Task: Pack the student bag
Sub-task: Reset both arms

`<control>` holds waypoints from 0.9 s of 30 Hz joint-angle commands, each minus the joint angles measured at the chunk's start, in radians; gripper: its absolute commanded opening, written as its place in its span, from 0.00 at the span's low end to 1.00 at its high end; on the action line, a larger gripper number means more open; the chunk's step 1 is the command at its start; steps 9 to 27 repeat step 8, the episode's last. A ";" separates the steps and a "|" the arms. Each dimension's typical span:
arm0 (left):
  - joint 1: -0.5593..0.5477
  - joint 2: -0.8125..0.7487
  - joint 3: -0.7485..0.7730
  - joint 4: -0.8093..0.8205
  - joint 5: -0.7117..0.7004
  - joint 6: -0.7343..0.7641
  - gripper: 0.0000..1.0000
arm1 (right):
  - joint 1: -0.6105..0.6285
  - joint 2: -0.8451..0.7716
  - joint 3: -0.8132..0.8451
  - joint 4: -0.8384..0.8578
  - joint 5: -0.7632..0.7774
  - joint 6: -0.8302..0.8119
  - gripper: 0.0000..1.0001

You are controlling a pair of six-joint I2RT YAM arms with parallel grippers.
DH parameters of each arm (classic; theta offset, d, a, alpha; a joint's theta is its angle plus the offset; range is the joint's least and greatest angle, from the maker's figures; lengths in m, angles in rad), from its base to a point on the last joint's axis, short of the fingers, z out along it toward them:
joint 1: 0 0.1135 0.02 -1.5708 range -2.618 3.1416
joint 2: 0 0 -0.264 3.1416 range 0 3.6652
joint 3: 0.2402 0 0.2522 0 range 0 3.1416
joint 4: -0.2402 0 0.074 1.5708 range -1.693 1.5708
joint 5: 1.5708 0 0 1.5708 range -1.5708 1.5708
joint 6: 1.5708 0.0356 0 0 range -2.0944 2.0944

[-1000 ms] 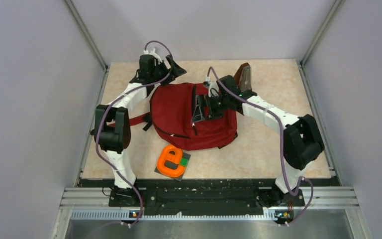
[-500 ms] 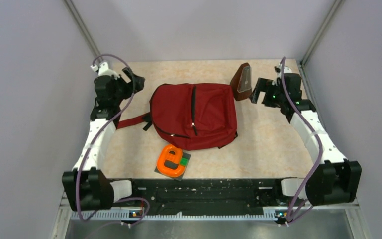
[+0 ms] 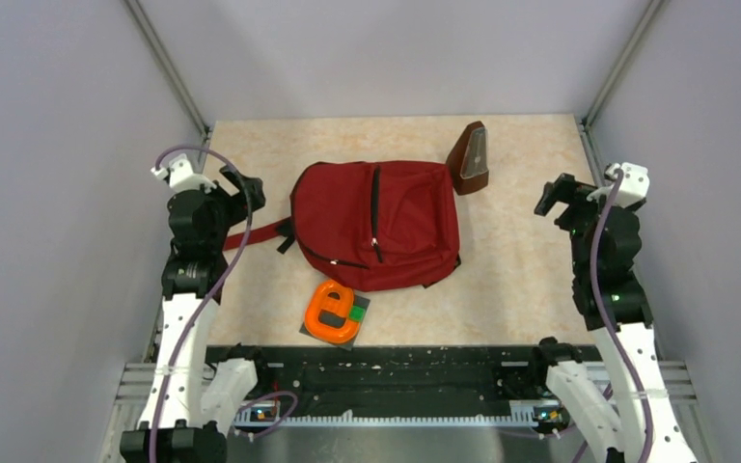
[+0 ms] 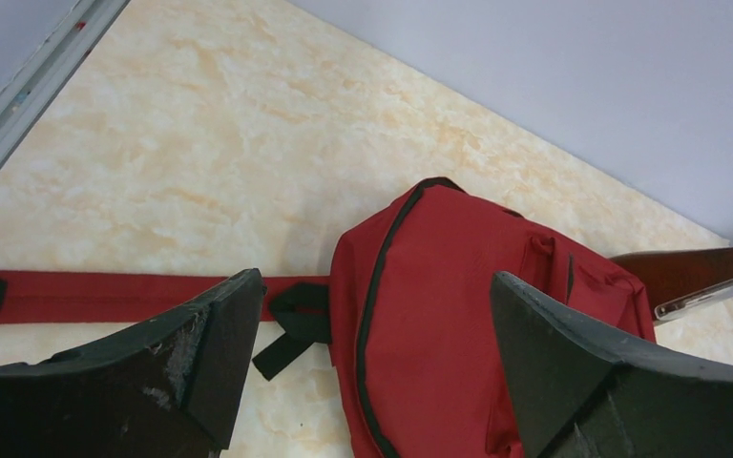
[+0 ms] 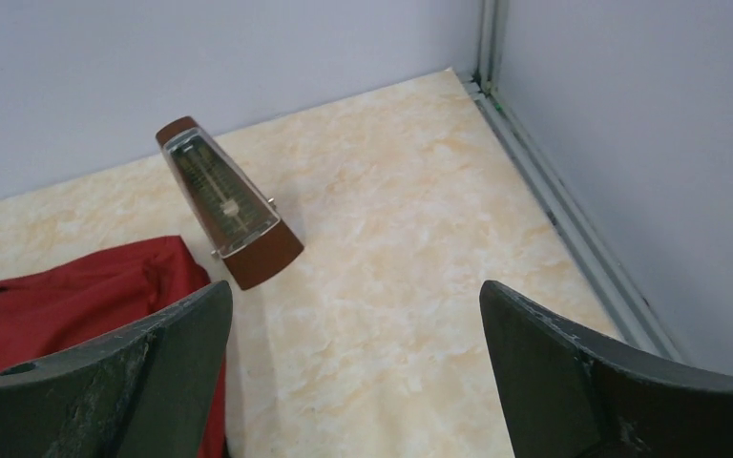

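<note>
Since a second ago both arms rose and swung out to the sides. Left hand [image 3: 241, 190] now at left side of tabletop [image 3: 531, 280], right hand [image 3: 560, 195] at right side, moved off metronome [image 3: 470, 157]. Both hands wide open, holding nothing, touching nothing. Student bag [image 3: 376, 227] unmoved: flat at tabletop centre, zippers shut, red strap [image 3: 251, 234] trailing left toward left hand. Metronome upright just beside bag's far right corner. Orange e-shaped piece [image 3: 331, 313] near bag's near edge, apart from it.
</note>
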 commanded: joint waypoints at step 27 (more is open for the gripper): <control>0.001 -0.033 -0.012 -0.019 -0.034 0.007 0.93 | 0.006 0.002 0.014 -0.021 0.118 0.028 0.99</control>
